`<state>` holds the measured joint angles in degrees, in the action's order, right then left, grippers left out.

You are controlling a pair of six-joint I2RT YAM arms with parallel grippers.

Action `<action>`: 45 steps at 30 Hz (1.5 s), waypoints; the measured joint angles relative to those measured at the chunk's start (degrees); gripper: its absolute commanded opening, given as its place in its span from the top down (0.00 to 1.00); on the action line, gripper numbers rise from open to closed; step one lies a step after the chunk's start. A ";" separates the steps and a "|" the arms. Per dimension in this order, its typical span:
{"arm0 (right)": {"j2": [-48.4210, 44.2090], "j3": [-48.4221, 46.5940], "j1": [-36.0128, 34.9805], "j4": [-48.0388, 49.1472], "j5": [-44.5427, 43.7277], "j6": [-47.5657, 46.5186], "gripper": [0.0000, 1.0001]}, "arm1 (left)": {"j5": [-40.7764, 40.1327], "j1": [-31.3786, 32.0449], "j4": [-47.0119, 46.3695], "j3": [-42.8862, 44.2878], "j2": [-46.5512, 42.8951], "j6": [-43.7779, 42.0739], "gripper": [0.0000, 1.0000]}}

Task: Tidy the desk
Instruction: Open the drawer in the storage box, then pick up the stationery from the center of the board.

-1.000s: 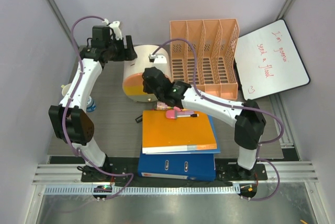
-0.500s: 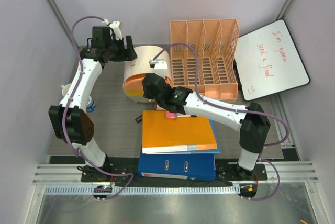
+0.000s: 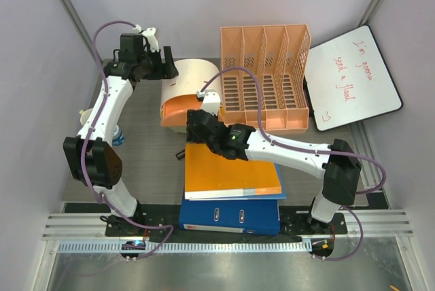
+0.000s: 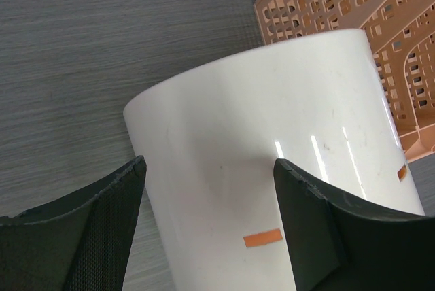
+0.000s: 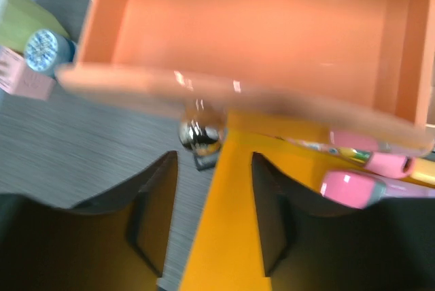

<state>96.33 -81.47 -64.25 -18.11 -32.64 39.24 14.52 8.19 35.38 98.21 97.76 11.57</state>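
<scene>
Where whiteboard [image 3: 353, 77] meets desk [image 3: 146, 162] | red writing; "I'm gonna send a flood"

Peach file rack [image 3: 266, 77] stands top centre, whiteboard [image 3: 352, 77] upper right; orange folder [image 3: 231, 172] lies on blue binder [image 3: 231, 217], lower centre.

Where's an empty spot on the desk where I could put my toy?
Bare dark grey wood-grain desk shows between the white left robot arm and the flat orange folder. The back is crowded: white round bin, peach plastic file rack, white whiteboard.
</scene>
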 measured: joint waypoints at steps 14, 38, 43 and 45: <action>-7.06 5.03 -0.17 -11.93 2.51 -0.35 0.34 | -0.07 0.22 0.46 0.17 0.00 -0.11 0.23; -18.01 24.55 8.15 -10.56 6.91 -0.07 0.31 | 2.84 4.46 6.60 7.63 -0.02 2.99 0.24; -16.35 26.08 8.39 -5.97 8.09 -1.09 0.31 | 2.60 5.62 6.62 7.63 0.11 3.02 0.24; -15.19 27.23 8.46 -3.91 8.63 -2.03 0.30 | 2.25 5.55 6.62 7.63 0.42 2.99 0.24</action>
<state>81.14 -54.24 -55.79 -22.02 -24.01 37.21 16.78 13.74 42.00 105.84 98.17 14.57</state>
